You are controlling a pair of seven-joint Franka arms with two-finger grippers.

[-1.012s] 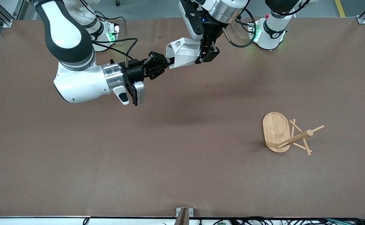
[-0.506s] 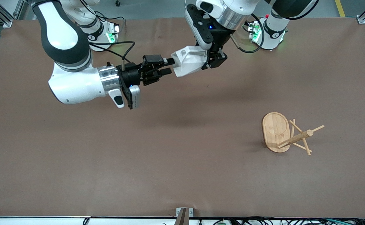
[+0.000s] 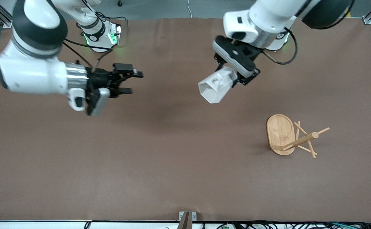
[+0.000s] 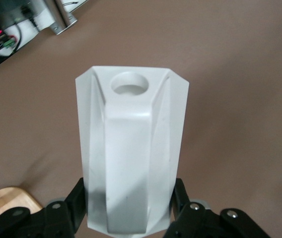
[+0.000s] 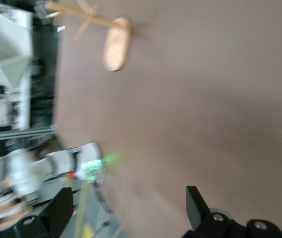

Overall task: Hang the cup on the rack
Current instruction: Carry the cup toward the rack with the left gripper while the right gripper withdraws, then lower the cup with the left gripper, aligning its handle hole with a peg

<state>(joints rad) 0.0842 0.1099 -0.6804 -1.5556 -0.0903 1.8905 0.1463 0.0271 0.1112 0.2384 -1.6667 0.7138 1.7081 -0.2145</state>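
Cup (image 3: pixel 216 87) is hanging in the air right now, gripped by the left tool (image 3: pixel 236 76) over the middle of the desk (image 3: pixel 172 165), up toward the robots' bases. It's a matte white faceted thing, tilting with its wide mouth pointing down toward the front camera. In the left wrist view the cup (image 4: pixel 131 158) is filling most of the frame, with the round hole in its handle facing the camera and the black fingers (image 4: pixel 64 218) squeezing it from both sides, so that tool is clamping wide around the cup.

Surface is plain brown covering, looking like paper or felt, stretching over the whole desk. Aluminium framing is showing at the corners, and cables are running along the edge nearest the front camera.

Rack (image 3: pixel 292 136) is standing upright on its base, toward the left arm's end of the desk and nearer to the front camera than the cup. Its oval bamboo base is lying flat and the post with its thin pegs is pointing up. The right wrist view is catching it too (image 5: pixel 112 42), well apart from everything else. Nothing is hanging on it.

Right tool (image 3: pixel 126 82) is hovering over the desk toward the right arm's end, fingers spreading wide and holding nothing. It's well apart from the cup.
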